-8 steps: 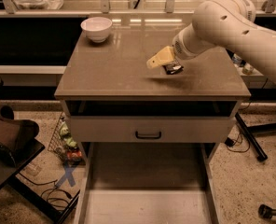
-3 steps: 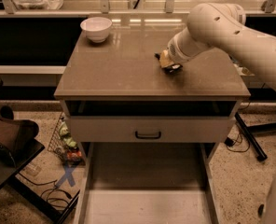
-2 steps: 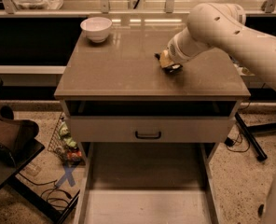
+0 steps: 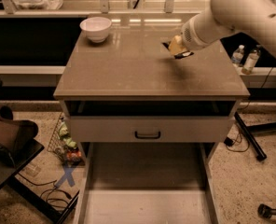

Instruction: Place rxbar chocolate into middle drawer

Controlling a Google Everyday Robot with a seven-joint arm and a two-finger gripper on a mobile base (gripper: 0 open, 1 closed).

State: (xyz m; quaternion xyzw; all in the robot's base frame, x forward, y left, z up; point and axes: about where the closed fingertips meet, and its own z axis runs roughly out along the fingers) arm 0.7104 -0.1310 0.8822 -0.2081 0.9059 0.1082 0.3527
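My gripper [image 4: 177, 47] is over the back right part of the cabinet's brown top [image 4: 128, 69], at the end of the white arm that reaches in from the upper right. A small dark piece of the rxbar chocolate [image 4: 187, 55] shows right at the gripper's tip, low over the top; most of it is hidden by the gripper. It is held. The middle drawer [image 4: 87, 190] is pulled out at the bottom of the view, below the cabinet, with its pale floor bare.
A white bowl [image 4: 96, 28] stands at the back left of the top. A drawer front with a black handle [image 4: 147, 135] sits under an open dark slot. Two bottles [image 4: 245, 59] stand at the right. A dark chair [image 4: 7, 139] and floor clutter [image 4: 65, 143] are at the left.
The gripper has moved a little towards the back and right of the top. The dark bar at its tip has moved with it.
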